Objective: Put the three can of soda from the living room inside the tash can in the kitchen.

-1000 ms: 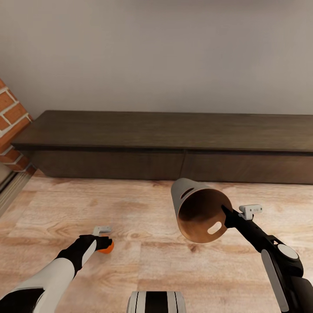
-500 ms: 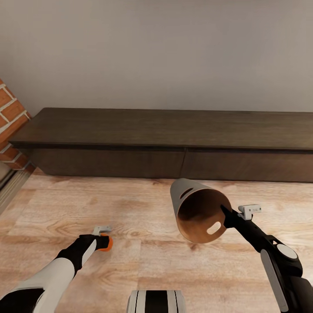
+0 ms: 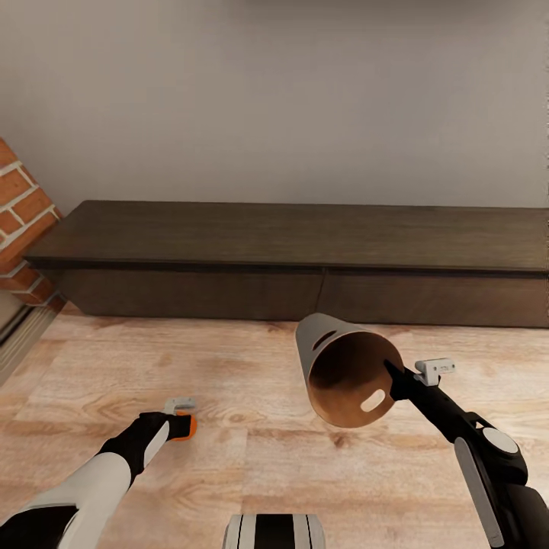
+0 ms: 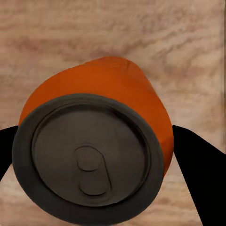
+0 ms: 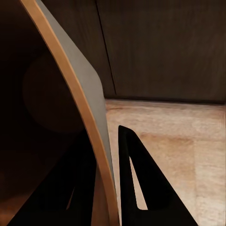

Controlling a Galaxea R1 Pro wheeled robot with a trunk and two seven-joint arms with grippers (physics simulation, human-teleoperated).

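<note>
My left gripper [image 3: 181, 425] is shut on an orange soda can [image 3: 188, 427] with a grey top, held low over the plank floor. The left wrist view looks down on that can [image 4: 94, 141], with a black finger [image 4: 197, 169] on each side of it. My right gripper [image 3: 390, 379] is shut on the rim of the trash can [image 3: 343, 370], which hangs tilted in the air with its coppery brown inside facing me. In the right wrist view the bin's wall [image 5: 89, 108] runs between the two fingers [image 5: 141, 183]. The other two cans are out of view.
A long, low dark wood cabinet [image 3: 305, 259] stands against the grey wall ahead. A red brick pillar [image 3: 19, 221] rises at the left edge. Warm plank floor [image 3: 252, 457] stretches between me and the cabinet.
The whole view has shifted slightly, so the camera has moved. Both arms keep their holds, and the can and the bin stay in place relative to me.
</note>
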